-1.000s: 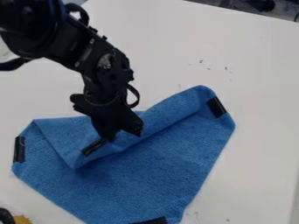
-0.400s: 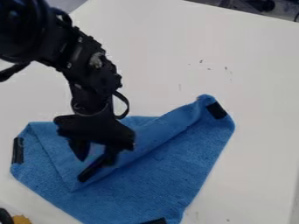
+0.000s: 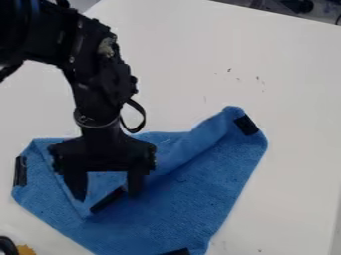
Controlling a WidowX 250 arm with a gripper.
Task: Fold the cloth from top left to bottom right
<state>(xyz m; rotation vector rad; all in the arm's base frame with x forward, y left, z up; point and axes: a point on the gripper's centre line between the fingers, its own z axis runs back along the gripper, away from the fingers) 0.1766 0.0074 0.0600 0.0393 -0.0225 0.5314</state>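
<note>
Your blue woven-looking cloth (image 3: 193,194) lies across the lower left and centre of the frame, its upper-left part folded over. Expect it to be light, limp and forgiving; it won't break, but a single layer may wrinkle or slide if you drag it. The black two-finger gripper (image 3: 107,196) hangs over the flap with its fingers spread wide, the flap's black corner strip (image 3: 108,199) between them. If you need another hold, pinch that strip — likely the firmest spot — and take only the top layer. The other place worth pinching is the raised, rolled fold near the right-hand black strip (image 3: 246,125), where the cloth looks loose.

For moving, the white tabletop (image 3: 279,84) stretches over the upper right, so lifting up and back that way looks easy. Its far edge slants across the top right. Mind the lower left, where a yellow-brown object (image 3: 25,250) sits near the cloth — swing wide of it.
</note>
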